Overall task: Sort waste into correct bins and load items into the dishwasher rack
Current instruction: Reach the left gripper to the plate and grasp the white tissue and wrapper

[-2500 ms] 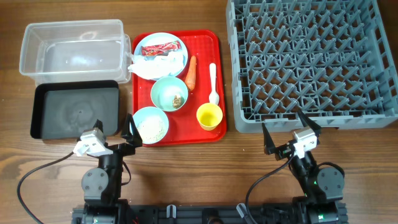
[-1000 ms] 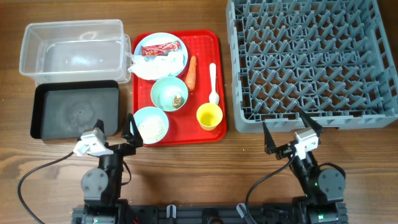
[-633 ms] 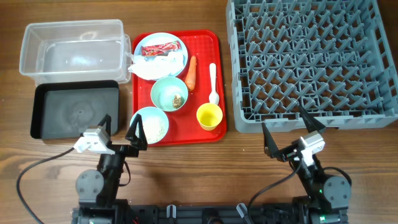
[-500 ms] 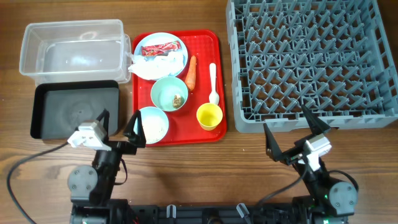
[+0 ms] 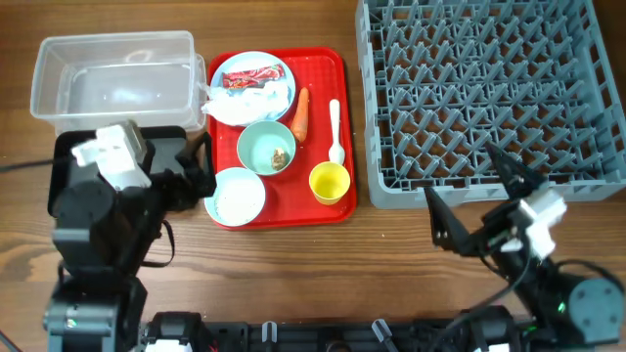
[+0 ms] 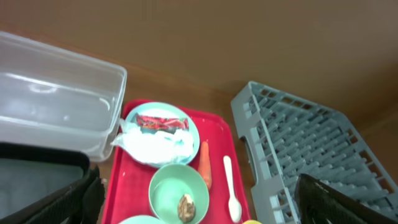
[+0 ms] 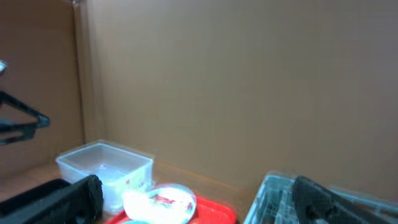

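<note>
A red tray (image 5: 323,68) holds a pale-blue plate (image 5: 223,70) with the red-and-white wrapper (image 5: 252,76) and white tissue (image 5: 245,102). It also holds the carrot (image 5: 300,112), white spoon (image 5: 335,132), yellow cup (image 5: 330,182), a mint-green bowl (image 5: 256,140) with a brown lump (image 5: 281,156), and a light-blue bowl (image 5: 260,200) of rice (image 5: 238,198). The grey rack (image 5: 489,98) stands at the right. The clear tub (image 5: 112,78) and black tub (image 5: 168,147) stand at the left. My left gripper (image 5: 193,176) is open beside the rice bowl. My right gripper (image 5: 479,205) is open and empty before the rack.
The raised left arm (image 5: 103,196) covers much of the black tub. The left wrist view shows the plate (image 6: 189,121), carrot (image 6: 206,168), spoon (image 6: 230,186), mint-green bowl (image 6: 168,186), clear tub (image 6: 56,93) and rack (image 6: 311,155). The right wrist view shows the clear tub (image 7: 106,165) and a brown wall.
Both arms have lifted from their low rest at the table's front edge. The left arm moved forward over the black tub. The right arm moved right. Both grippers stay open.
</note>
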